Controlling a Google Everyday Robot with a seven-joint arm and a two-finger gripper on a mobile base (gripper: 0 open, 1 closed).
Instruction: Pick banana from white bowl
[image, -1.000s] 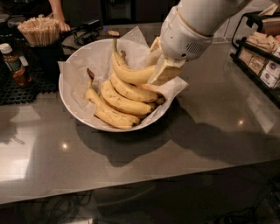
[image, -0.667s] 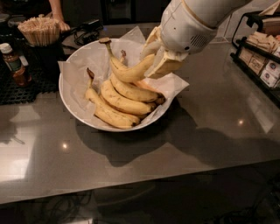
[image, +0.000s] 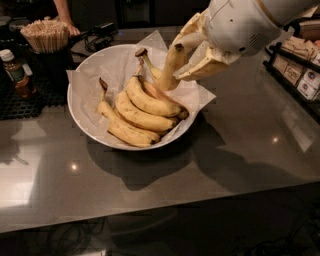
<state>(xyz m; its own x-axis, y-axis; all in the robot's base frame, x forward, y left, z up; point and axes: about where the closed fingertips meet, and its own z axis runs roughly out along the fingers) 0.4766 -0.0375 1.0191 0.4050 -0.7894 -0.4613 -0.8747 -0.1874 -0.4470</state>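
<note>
The white bowl, lined with crinkled white paper, stands on the grey counter left of centre. My gripper hangs over the bowl's far right rim and is shut on the banana. The banana is lifted clear of the pile and tilted. Its dark blossom end points up by the fingers, and its long stem with the dark tip reaches left over the bowl. Several shorter bananas still lie in the bowl below it.
A dark cup of wooden stirrers and a brown bottle stand on a black mat at the far left. A black rack with packets is at the right edge. A person's arm is behind the counter.
My gripper has risen up and to the right with the banana, lifting it off the pile in the bowl. The other bananas have stayed in place.
</note>
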